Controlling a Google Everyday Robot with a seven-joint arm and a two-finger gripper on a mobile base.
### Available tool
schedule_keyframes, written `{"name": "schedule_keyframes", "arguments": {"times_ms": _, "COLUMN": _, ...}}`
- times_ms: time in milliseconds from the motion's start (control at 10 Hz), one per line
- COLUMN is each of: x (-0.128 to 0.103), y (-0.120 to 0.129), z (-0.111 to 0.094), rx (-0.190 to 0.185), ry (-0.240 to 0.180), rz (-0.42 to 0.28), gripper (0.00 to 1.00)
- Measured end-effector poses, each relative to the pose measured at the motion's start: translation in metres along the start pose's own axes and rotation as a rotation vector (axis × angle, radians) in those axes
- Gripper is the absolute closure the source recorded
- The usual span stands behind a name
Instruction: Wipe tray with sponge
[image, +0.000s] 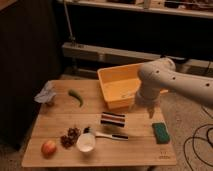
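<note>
The yellow-orange tray stands at the back right of the wooden table. The dark green sponge lies flat on the table near the front right corner, outside the tray. My white arm comes in from the right and bends down. My gripper hangs just in front of the tray's right front corner, above the table. It is up and to the left of the sponge and apart from it. The arm hides the tray's right part.
A black, white and pink striped block lies in front of the tray. A white cup, a pen-like tool, dark berries and an apple sit along the front. A green pepper and grey crumpled thing lie at the left.
</note>
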Motion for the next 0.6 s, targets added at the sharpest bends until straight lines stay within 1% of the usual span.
{"name": "schedule_keyframes", "arguments": {"times_ms": 100, "x": 0.0016, "y": -0.0032, "z": -0.0042, "rx": -0.006, "ry": 0.002, "rz": -0.036, "gripper": 0.35}}
{"name": "schedule_keyframes", "arguments": {"times_ms": 200, "x": 0.0026, "y": -0.0044, "z": -0.0065, "rx": -0.009, "ry": 0.003, "rz": -0.056, "gripper": 0.35}}
{"name": "schedule_keyframes", "arguments": {"times_ms": 300, "x": 0.0033, "y": -0.0052, "z": -0.0079, "rx": -0.01, "ry": 0.004, "rz": -0.067, "gripper": 0.35}}
{"name": "schedule_keyframes", "arguments": {"times_ms": 600, "x": 0.0036, "y": -0.0052, "z": -0.0076, "rx": -0.009, "ry": 0.004, "rz": -0.07, "gripper": 0.35}}
